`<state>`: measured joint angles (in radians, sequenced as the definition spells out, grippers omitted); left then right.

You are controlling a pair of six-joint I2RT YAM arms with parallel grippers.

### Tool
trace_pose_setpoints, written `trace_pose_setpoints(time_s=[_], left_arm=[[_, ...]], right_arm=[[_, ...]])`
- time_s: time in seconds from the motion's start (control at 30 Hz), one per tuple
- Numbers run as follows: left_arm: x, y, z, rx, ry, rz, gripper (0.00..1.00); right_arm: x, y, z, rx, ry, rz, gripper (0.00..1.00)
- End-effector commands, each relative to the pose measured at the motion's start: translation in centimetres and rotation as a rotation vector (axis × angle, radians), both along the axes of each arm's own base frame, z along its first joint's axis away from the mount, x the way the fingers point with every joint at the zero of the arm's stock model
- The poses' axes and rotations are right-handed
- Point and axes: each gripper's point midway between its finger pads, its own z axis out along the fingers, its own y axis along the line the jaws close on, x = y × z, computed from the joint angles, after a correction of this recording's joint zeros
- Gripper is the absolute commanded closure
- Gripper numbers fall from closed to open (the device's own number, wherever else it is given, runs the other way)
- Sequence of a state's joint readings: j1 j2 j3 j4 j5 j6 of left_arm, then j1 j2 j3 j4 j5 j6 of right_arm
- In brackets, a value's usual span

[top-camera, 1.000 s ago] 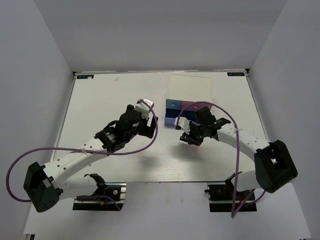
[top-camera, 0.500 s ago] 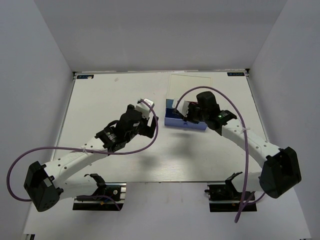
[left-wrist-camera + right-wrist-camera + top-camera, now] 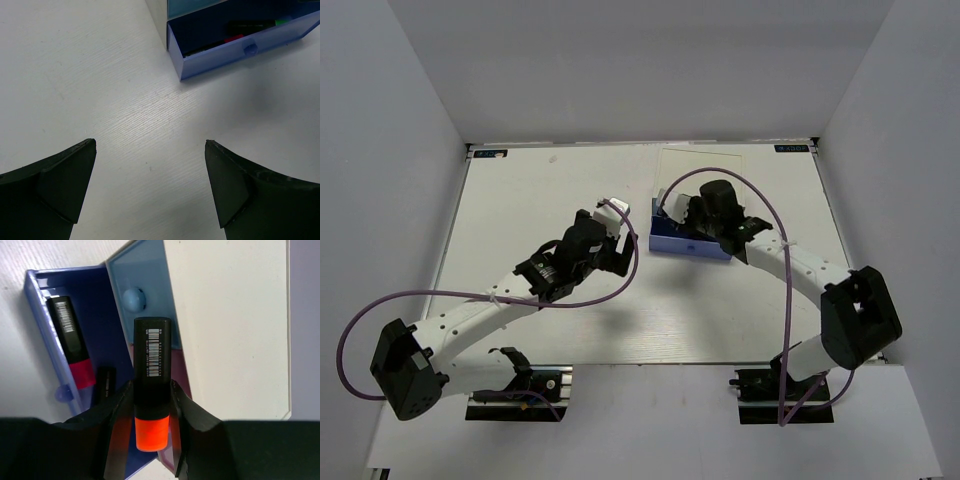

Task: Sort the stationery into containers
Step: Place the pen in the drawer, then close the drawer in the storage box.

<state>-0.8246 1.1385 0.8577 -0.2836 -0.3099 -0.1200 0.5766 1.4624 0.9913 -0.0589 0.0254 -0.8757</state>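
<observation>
Orange-ended marker (image 3: 151,355) sits pinched at its coloured end between the fingers of the right gripper (image 3: 152,405). It hangs above the open drawer (image 3: 102,325), partly over the front of the white organiser (image 3: 225,325) from which the drawer is pulled out. Inside the drawer lie a pink-ended marker (image 3: 71,337) and a green-ended marker (image 3: 260,23). The left gripper (image 3: 150,185) hangs over the bare table (image 3: 100,75), left of the drawer and apart from it, jaws spread wide and holding nothing.
</observation>
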Motion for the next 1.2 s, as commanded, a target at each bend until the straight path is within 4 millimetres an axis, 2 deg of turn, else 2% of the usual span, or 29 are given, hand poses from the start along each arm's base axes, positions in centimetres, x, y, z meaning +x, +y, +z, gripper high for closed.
trace_pose_setpoints(time_s=[0.0, 0.07, 0.1, 0.23, 0.37, 0.43, 0.53, 0.57, 0.63, 0.67, 0.83, 0.87, 1.0, 1.03, 1.07, 1.13, 1.17], left_arm=[[0.4, 0.0, 0.9, -0.005, -0.031, 0.006, 0.00], [0.4, 0.0, 0.9, -0.005, -0.031, 0.006, 0.00], [0.3, 0.1, 1.2, -0.012, -0.037, 0.006, 0.00], [0.3, 0.1, 1.2, -0.012, -0.037, 0.006, 0.00], [0.3, 0.1, 1.2, -0.012, -0.037, 0.006, 0.00], [0.3, 0.1, 1.5, -0.019, -0.043, 0.006, 0.00], [0.3, 0.1, 1.5, -0.019, -0.043, 0.006, 0.00], [0.3, 0.1, 1.5, -0.019, -0.043, 0.006, 0.00], [0.2, 0.2, 1.8, -0.025, -0.049, 0.006, 0.00], [0.2, 0.2, 1.8, -0.025, -0.049, 0.006, 0.00], [0.2, 0.2, 1.8, -0.025, -0.049, 0.006, 0.00], [0.2, 0.2, 1.8, -0.025, -0.049, 0.006, 0.00], [0.2, 0.2, 1.8, -0.025, -0.049, 0.006, 0.00], [0.2, 0.2, 1.8, -0.025, -0.049, 0.006, 0.00], [0.3, 0.1, 1.5, -0.019, -0.043, 0.006, 0.00], [0.3, 0.1, 1.5, -0.019, -0.043, 0.006, 0.00], [0.3, 0.1, 1.5, -0.019, -0.043, 0.006, 0.00]], right_arm=[[1.6, 0.3, 0.7, -0.003, -0.068, -0.029, 0.64], [1.7, 0.2, 0.2, -0.014, -0.058, -0.034, 0.58], [1.7, 0.2, 0.1, -0.015, -0.055, -0.035, 0.52], [1.3, 0.4, -0.6, -0.011, -0.027, -0.029, 0.44], [0.4, 0.6, -0.2, 0.010, 0.003, -0.008, 0.44], [-0.4, 1.2, 0.0, 0.037, 0.029, 0.035, 0.48], [-1.9, 1.7, 0.0, 0.057, 0.084, 0.097, 0.67], [-2.7, 2.1, -0.5, 0.055, 0.114, 0.144, 0.85], [-4.0, 1.8, -1.6, 0.019, 0.167, 0.189, 1.00], [-4.8, 2.5, -1.8, 0.031, 0.195, 0.240, 1.00], [-7.4, 2.4, -4.6, -0.033, 0.358, 0.334, 1.00], [-7.6, 2.4, -5.7, -0.052, 0.391, 0.341, 1.00], [-6.3, 2.2, -6.4, -0.078, 0.369, 0.289, 1.00], [-6.3, 1.8, -7.2, -0.081, 0.379, 0.263, 1.00], [-4.9, 2.4, -6.6, -0.051, 0.319, 0.240, 1.00], [-4.2, 1.3, -7.6, -0.078, 0.298, 0.158, 1.00], [-2.6, 1.9, -6.8, -0.039, 0.229, 0.135, 1.00]])
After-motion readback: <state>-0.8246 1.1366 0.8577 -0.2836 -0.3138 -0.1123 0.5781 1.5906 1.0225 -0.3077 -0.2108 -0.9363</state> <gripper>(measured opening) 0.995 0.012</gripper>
